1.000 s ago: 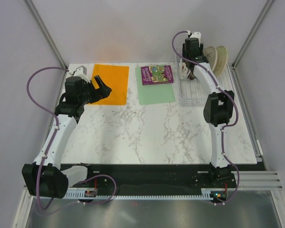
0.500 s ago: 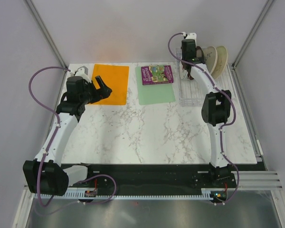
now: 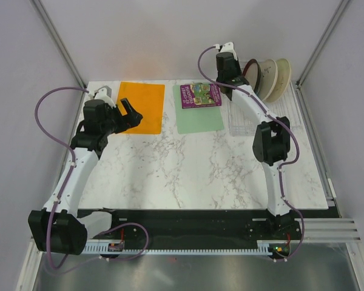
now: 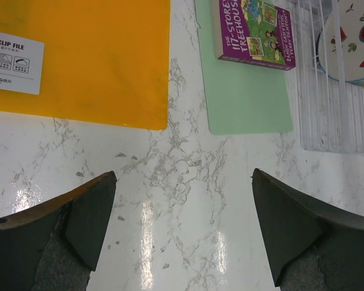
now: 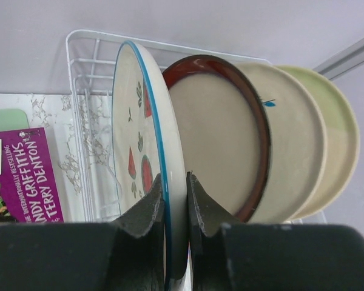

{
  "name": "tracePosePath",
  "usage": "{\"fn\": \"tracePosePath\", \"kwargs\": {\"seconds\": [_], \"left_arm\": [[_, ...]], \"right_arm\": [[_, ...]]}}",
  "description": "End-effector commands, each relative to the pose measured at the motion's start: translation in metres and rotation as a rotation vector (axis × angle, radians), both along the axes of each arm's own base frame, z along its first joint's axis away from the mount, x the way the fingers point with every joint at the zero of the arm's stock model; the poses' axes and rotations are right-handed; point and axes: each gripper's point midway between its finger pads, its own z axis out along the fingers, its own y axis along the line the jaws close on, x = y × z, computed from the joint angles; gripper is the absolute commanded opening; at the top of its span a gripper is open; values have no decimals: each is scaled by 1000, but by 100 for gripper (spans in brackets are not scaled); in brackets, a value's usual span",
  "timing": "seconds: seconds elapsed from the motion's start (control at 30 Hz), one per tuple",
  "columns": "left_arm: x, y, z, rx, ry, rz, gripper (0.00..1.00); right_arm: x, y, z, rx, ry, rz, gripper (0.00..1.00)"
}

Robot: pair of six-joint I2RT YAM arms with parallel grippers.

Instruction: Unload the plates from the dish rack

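Several plates stand on edge in the white wire dish rack [image 5: 85, 73] at the back right. My right gripper [image 5: 175, 182] is shut on the rim of the foremost one, the white plate with red fruit [image 5: 136, 139]. Behind it stand a maroon-rimmed plate [image 5: 218, 133], a cream plate with a blue mark [image 5: 291, 145] and a pale beige plate [image 5: 343, 139]. In the top view the right gripper [image 3: 226, 63] is at the rack's back left. My left gripper [image 4: 183, 174] hangs open over bare marble, with the fruit plate [image 4: 352, 48] and rack [image 4: 333, 121] off to its right.
An orange clip file [image 3: 141, 107] lies at the back left, under my left gripper [image 3: 130, 109]. A green mat [image 3: 198, 115] with a purple book [image 3: 201, 95] on it lies left of the rack [image 3: 242, 124]. Enclosure walls stand close behind and right of the rack.
My right gripper has shut on the fruit plate's rim and moved left with it. The left arm has shifted only slightly and stayed open.
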Motion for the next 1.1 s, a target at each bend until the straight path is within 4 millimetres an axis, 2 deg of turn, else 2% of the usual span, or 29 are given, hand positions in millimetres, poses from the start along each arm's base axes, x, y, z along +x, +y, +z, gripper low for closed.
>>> {"fn": "tracePosePath", "kwargs": {"seconds": [0.0,0.03,0.07,0.1,0.17,0.2,0.23,0.27,0.3,0.37,0.4,0.43,0.47,0.5,0.53,0.57,0.63,0.67,0.73,0.77,0.83,0.87,0.93,0.97,1.0,1.03,1.07], "left_arm": [[-2,-2,20,-26,-53,-11,100],[-2,-3,21,-31,-55,-16,100],[-2,-4,22,-36,-56,-21,100],[-3,-5,21,-48,-50,-18,100],[-3,-6,21,-62,-44,-13,100],[-4,-7,19,-69,-37,-14,100],[-5,-7,18,-72,-37,-14,100],[-6,-8,16,-74,-30,-18,100],[-7,-8,16,-77,-31,-19,100],[-9,-11,18,-89,-44,-39,100],[-11,-13,15,-92,-41,-51,100],[-12,-15,15,-96,-42,-62,100],[-12,-15,16,-99,-47,-62,100],[-13,-16,12,-100,-40,-64,100],[-13,-16,11,-102,-39,-69,100],[-14,-18,10,-104,-38,-76,100],[-15,-18,8,-111,-39,-76,100],[-17,-20,3,-117,-33,-88,100],[-17,-22,6,-135,-59,-96,100],[-21,-22,-3,-146,-47,-99,100],[-22,-20,1,-170,-83,-87,100],[-26,-21,-6,-183,-71,-88,100],[-27,-20,-2,-195,-104,-91,100],[-29,-21,-7,-202,-98,-95,100],[-29,-22,-9,-213,-95,-90,100],[-29,-22,-8,-217,-106,-91,100],[-30,-22,-15,-221,-93,-92,100]], "right_arm": [[-50,-36,163,24,-300,-109,0],[-62,-35,182,41,-328,-104,0],[-68,-33,187,53,-334,-92,0],[-81,-35,207,78,-367,-82,0],[-93,-34,214,130,-373,-61,0],[-105,-33,233,170,-403,-27,0],[-112,-31,231,191,-379,0,1],[-115,-23,228,247,-375,39,1],[-127,-12,242,308,-391,125,1],[-136,7,227,408,-341,215,2],[-148,13,234,449,-346,263,2],[-153,29,228,495,-304,345,2],[-156,37,211,531,-258,372,2],[-166,45,213,598,-253,412,2],[-173,62,208,650,-218,488,2],[-176,70,188,689,-164,509,2],[-188,88,182,795,-133,571,0],[-195,103,159,847,-57,625,0],[-206,119,162,951,-65,693,0],[-213,128,138,999,-1,713,0],[-221,140,140,1082,-14,776,0],[-225,144,124,1102,21,774,0],[-230,155,121,1141,30,822,0],[-234,160,110,1175,59,820,0],[-236,167,112,1195,54,856,0],[-240,175,106,1209,75,873,0],[-242,179,97,1230,99,866,0]]}}
